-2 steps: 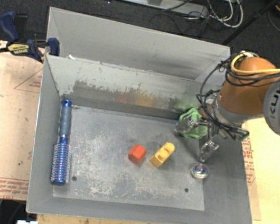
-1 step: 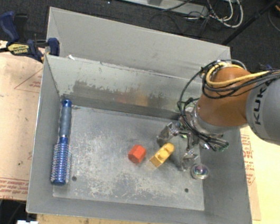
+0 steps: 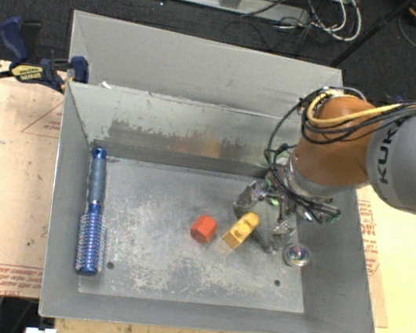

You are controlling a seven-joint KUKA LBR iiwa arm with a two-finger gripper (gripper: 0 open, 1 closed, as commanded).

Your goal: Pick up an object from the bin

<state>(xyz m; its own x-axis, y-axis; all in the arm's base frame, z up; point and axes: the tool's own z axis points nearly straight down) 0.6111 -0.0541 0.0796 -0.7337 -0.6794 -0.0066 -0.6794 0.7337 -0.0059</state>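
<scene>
My gripper (image 3: 267,214) hangs low over the right half of the bin floor, under the arm's orange cover, its two fingers spread apart and open with nothing between them. A small yellow block (image 3: 241,230) lies tilted just below and to the left of the fingertips, close to the left finger (image 3: 249,198); I cannot tell whether they touch. A red-orange cube (image 3: 202,229) sits on the floor a little further left. A small shiny round thing (image 3: 296,255) lies just below and to the right of the right finger (image 3: 284,229).
A blue hairbrush (image 3: 93,213) lies lengthwise along the bin's left wall, bristle head toward the front. The arm comes in from the right over the bin's right wall, with cables looped above the cover.
</scene>
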